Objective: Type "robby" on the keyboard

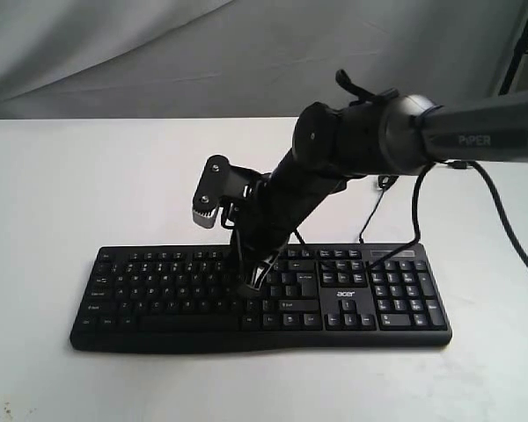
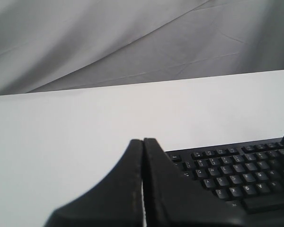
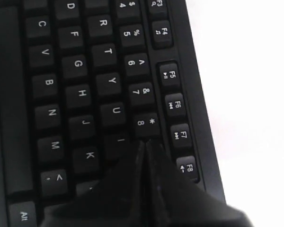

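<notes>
the wide black plastic keyboard [image 1: 158,294] with white legends lies flat on the white table [image 1: 70,193], near the middle of the scene, its long side running left to right and its number pad at the right end. a grey cloth backdrop [image 1: 158,53] hangs beyond the table's far edge.

the black right arm reaches in from the right and slants down across the keyboard's middle. the right gripper [image 1: 249,287] points its tip down onto the letter block. in the right wrist view its two black fingers [image 3: 128,175] are pressed together with only a thin seam between them, holding nothing. the joined tip sits over the keys just beside the "i" key [image 3: 119,142] and the "8" key [image 3: 146,124]. whether it presses a key cannot be told.

the left gripper [image 2: 143,142] has its fingers closed flat against each other, also empty. it hangs over bare table off the keyboard's left end, apart from the keys.
</notes>
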Robot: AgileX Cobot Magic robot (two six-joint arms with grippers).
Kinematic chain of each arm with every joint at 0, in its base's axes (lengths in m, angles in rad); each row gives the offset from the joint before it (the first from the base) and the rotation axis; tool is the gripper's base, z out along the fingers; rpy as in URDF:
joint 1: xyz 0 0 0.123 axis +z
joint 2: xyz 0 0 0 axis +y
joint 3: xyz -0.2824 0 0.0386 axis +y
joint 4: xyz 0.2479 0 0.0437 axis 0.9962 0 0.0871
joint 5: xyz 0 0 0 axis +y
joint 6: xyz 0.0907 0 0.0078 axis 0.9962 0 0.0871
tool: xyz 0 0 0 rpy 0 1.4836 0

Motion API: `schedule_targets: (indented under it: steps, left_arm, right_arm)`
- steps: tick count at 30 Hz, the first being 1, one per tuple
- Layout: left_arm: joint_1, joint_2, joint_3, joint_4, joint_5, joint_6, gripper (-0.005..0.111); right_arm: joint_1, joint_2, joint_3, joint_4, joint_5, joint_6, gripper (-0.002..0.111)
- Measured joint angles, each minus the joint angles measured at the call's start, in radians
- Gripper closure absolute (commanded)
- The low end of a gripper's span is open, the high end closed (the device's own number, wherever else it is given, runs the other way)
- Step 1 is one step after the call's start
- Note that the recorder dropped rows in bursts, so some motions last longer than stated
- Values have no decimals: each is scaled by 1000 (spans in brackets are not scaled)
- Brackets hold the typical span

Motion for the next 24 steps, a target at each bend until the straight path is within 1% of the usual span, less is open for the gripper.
schedule_targets:
  steps: [6,24]
  left_arm:
    - [0,0,0,0,0,0,107]
    - [0,0,0,0,0,0,107]
  right_arm:
    - [-4,-1,0,0,40,0,108]
    - [-6,-1,0,0,56,-13,108]
